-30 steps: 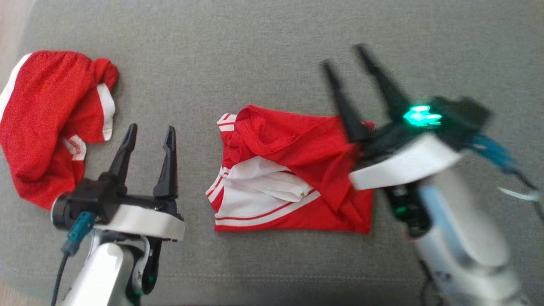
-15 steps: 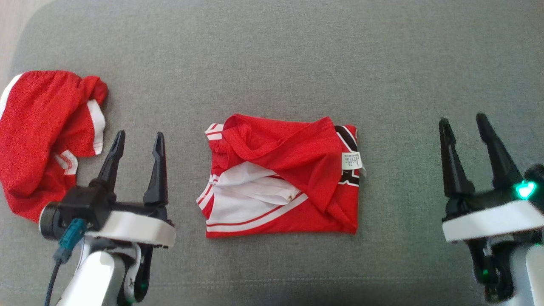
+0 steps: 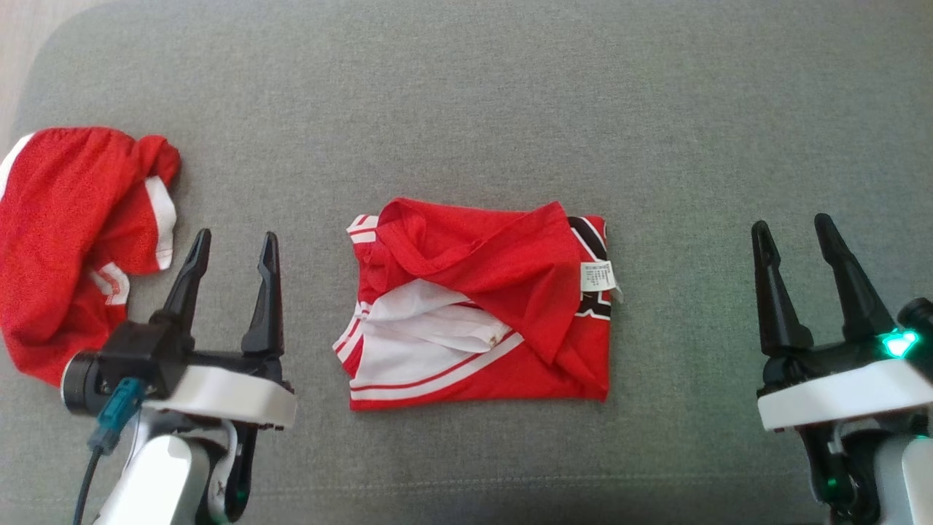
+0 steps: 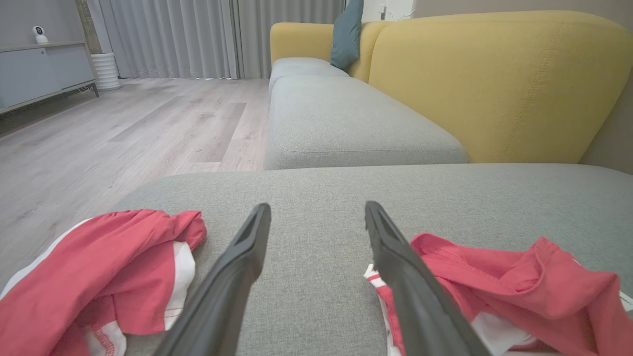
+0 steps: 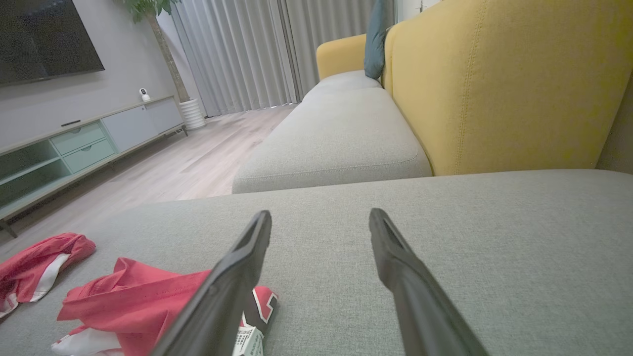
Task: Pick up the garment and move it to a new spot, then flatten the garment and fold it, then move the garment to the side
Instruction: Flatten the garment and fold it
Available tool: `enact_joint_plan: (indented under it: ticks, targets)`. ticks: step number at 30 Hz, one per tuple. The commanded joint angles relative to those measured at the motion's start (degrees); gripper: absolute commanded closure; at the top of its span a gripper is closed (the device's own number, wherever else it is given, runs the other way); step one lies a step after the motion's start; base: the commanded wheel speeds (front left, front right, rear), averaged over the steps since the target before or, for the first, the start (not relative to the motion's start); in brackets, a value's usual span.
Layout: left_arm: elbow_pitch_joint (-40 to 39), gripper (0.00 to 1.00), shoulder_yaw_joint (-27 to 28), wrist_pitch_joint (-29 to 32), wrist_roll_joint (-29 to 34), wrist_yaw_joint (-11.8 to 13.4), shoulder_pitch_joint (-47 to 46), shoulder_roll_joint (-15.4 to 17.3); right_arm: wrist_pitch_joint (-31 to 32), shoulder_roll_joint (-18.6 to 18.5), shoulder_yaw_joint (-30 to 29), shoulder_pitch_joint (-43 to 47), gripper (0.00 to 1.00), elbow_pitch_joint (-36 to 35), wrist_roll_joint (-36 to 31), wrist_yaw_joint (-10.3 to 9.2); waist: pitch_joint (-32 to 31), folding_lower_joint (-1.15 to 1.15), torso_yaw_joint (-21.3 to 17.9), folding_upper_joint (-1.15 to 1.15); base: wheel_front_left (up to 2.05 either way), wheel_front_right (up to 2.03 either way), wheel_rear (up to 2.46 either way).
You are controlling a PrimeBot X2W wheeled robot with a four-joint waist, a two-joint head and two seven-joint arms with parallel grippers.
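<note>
Head view shows the folded red shirt (image 3: 481,302) in the middle of the grey couch (image 3: 466,109), between the open, empty left gripper (image 3: 232,244) and right gripper (image 3: 792,227); it looks soft and floppy, so pinch an edge

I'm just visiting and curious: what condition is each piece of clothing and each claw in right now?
middle garment: roughly folded, lying on the grey cushion, label showing, held by nothing.
crumpled garment: unfolded, bunched up at the cushion's left edge.
left gripper: open, empty.
right gripper: open, empty, well apart from the middle garment.
</note>
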Motion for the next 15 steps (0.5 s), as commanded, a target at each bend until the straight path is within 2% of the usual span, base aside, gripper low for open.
enact_joint_plan:
  ticks: [1,8,9,10,15]
  targets:
    - [-2.1,0.0,2.4,0.2,0.3,0.4,-1.2,1.5,0.2,-0.5,0.8,-0.3,0.0,-2.1,-0.3,-0.04,0.0,0.0,0.0,0.0,0.0,0.0,0.0]
    - [-2.3,0.0,2.2,0.3,0.3,0.6,-1.4,1.7,0.8,-0.4,0.4,-0.3,0.0,-2.0,-0.2,-0.04,0.3,0.0,0.0,0.0,0.0,0.0,0.0]
    - [-2.4,0.0,2.1,0.3,0.3,0.7,-1.5,1.7,0.9,-0.5,0.4,-0.4,0.29,-1.9,-0.3,-0.04,0.4,0.0,0.0,0.0,0.0,0.0,0.0]
    - [-2.4,0.0,2.1,0.3,0.3,0.7,-1.5,1.8,1.4,-0.5,0.4,-0.4,1.0,-1.5,-0.1,-0.04,0.5,0.0,0.0,0.0,0.0,0.0,0.0]
    - [-2.8,0.0,2.0,0.3,0.2,0.7,-2.2,1.8,2.1,-1.2,2.1,-2.3,1.0,1.2,0.3,-0.04,1.6,0.0,0.2,0.0,0.0,0.0,0.0]
